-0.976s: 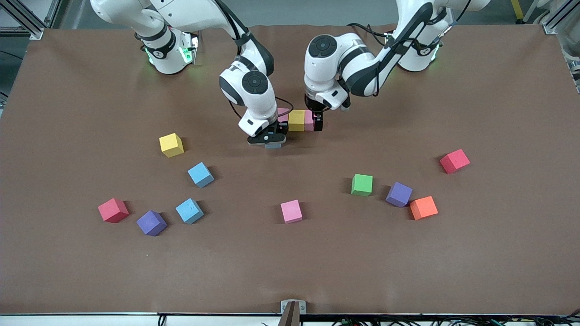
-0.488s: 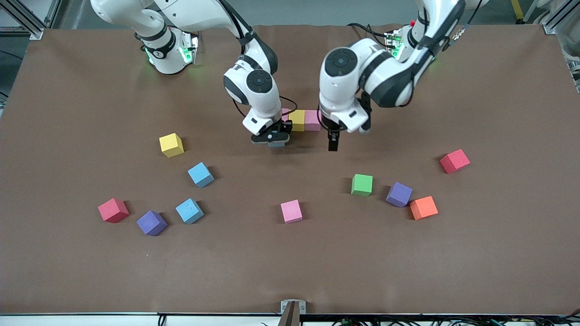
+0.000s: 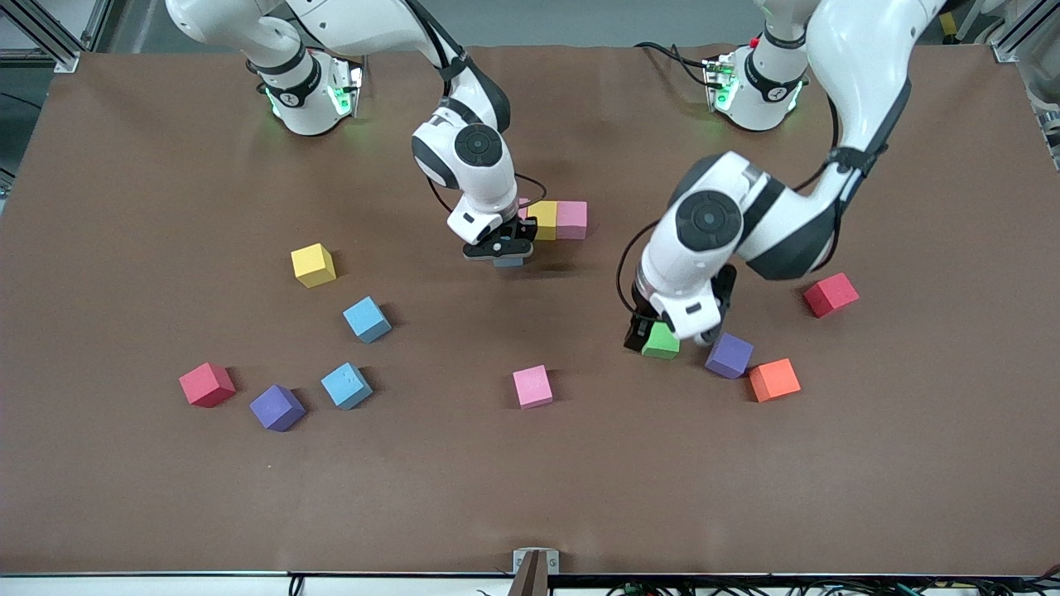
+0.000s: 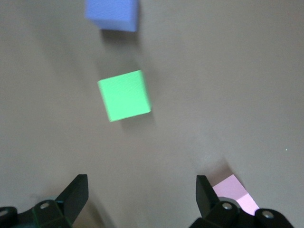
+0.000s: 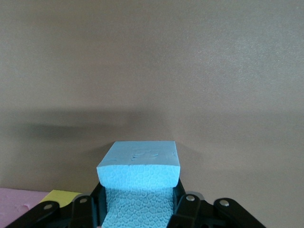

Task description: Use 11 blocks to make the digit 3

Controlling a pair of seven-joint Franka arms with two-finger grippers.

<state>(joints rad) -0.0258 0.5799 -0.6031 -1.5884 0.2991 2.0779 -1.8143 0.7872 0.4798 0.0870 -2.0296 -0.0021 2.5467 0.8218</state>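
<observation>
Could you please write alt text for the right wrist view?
The right end effector is shut on a light blue block just above the brown table. Corners of a pink block and a yellow block show beside it.

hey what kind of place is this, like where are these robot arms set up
Most likely a robotics lab bench. A table under a plain brown cover holds scattered foam cubes such as the green cube; aluminium framing stands at its corners and cables run along its edge.

Brown table carries scattered cubes (many colours).
</observation>
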